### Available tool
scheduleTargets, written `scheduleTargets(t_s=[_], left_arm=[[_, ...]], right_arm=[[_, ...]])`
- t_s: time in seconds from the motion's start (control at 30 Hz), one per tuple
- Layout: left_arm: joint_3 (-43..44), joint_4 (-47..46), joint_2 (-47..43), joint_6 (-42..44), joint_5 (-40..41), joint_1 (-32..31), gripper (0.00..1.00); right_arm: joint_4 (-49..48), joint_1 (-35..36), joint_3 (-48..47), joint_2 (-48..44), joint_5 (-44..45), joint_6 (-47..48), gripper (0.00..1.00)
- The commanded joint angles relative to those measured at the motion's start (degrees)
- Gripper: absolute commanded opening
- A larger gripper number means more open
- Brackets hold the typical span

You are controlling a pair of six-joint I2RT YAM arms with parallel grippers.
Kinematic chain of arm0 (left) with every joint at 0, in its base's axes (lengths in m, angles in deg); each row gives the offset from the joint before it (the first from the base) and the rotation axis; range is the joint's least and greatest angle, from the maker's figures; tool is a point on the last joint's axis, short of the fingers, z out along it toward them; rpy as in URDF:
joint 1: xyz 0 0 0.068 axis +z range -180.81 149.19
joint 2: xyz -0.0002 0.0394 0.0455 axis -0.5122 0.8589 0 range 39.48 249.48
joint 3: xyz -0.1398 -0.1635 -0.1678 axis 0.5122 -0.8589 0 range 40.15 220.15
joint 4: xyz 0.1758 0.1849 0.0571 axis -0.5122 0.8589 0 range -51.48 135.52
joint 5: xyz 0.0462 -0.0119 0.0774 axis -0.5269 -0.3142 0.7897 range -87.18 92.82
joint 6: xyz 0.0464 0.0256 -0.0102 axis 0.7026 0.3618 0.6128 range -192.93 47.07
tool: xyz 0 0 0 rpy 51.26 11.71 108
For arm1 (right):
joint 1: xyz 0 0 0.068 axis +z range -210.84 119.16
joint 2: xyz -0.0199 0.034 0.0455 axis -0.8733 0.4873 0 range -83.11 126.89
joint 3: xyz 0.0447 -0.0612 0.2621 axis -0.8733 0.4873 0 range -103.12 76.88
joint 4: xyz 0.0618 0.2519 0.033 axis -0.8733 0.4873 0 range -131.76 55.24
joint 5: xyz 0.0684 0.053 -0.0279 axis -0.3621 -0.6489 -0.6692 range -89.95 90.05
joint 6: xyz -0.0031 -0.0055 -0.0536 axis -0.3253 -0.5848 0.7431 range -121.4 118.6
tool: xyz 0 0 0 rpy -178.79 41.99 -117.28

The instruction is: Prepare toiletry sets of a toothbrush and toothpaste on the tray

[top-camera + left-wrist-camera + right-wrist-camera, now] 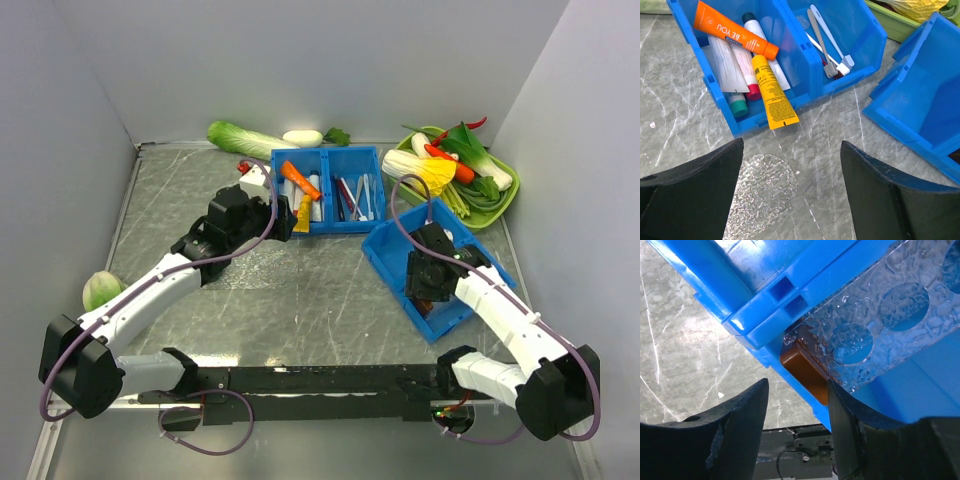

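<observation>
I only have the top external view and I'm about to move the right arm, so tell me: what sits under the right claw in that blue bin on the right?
Observer: The right wrist view shows a clear dimpled tray lying across the inside of the blue bin.
Operator: Anything under it?
Observer: A brown block shows just below the tray's near edge.
Operator: Are the claws holding anything?
Observer: No. The right claw is open and empty. The left claw is also open, over the table short of the divided bin.
</observation>
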Motion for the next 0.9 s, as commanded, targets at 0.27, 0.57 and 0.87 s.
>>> scheduleTargets(t_s=[0.27,0.57,0.87], left_arm=[[2.51,-1.20,-0.74,-0.12,-0.80,-0.05,0.84],[2.25,-1.11,-1.18,-0.12,-0.80,-0.05,0.84],[2.34,-1.11,-1.62,-0.38,-0.80,-0.05,0.84]], right_arm=[[4.98,1.03,-4.72,1.65,2.28,0.65,0.62],[2.96,0.15,-3.05,4.81,1.05,1.27,0.60],[1.82,-0.11,-1.82,6.31,0.44,1.44,0.53]])
